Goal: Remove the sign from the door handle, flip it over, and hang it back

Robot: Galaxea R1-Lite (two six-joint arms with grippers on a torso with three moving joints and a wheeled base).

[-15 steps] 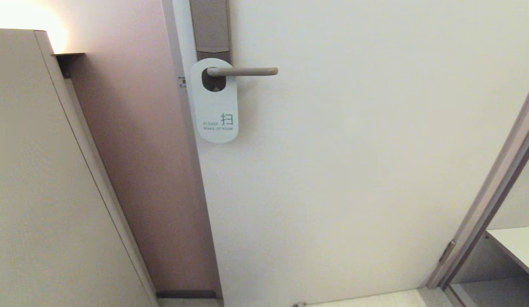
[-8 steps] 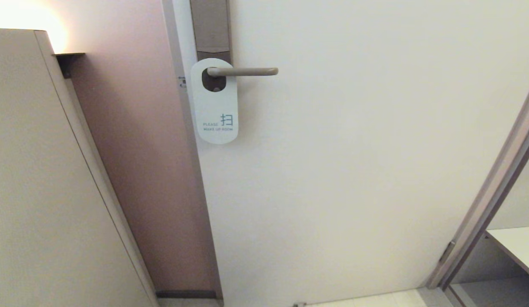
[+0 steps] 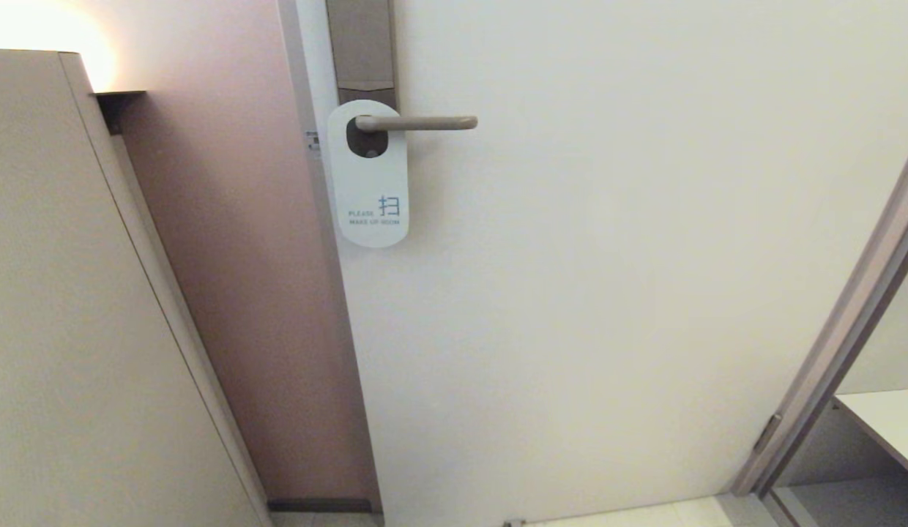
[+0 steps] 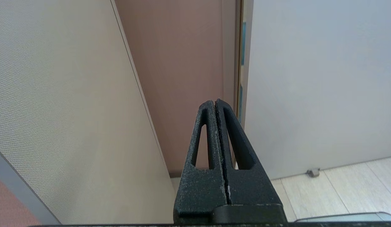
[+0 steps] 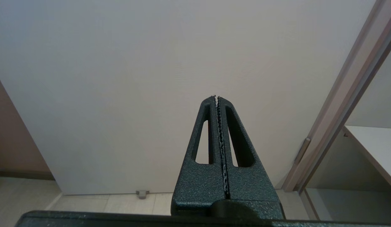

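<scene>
The sign (image 3: 370, 183) hangs by its oval hole on the door handle (image 3: 417, 123), white face with blue text outward, flat against the door. The handle is a beige-bronze lever on a tall grey-brown backplate (image 3: 360, 44). Neither arm shows in the head view. My left gripper (image 4: 214, 102) is shut and empty, held low before the door's latch edge. My right gripper (image 5: 216, 97) is shut and empty, held low before the door's lower part. The sign and handle do not show in either wrist view.
A beige panel (image 3: 73, 307) stands at the left, with a pinkish-brown wall (image 3: 234, 293) between it and the white door (image 3: 608, 293). At the right are a door frame (image 3: 842, 337) and a white shelf (image 3: 886, 424). A small doorstop (image 5: 141, 193) sits on the floor.
</scene>
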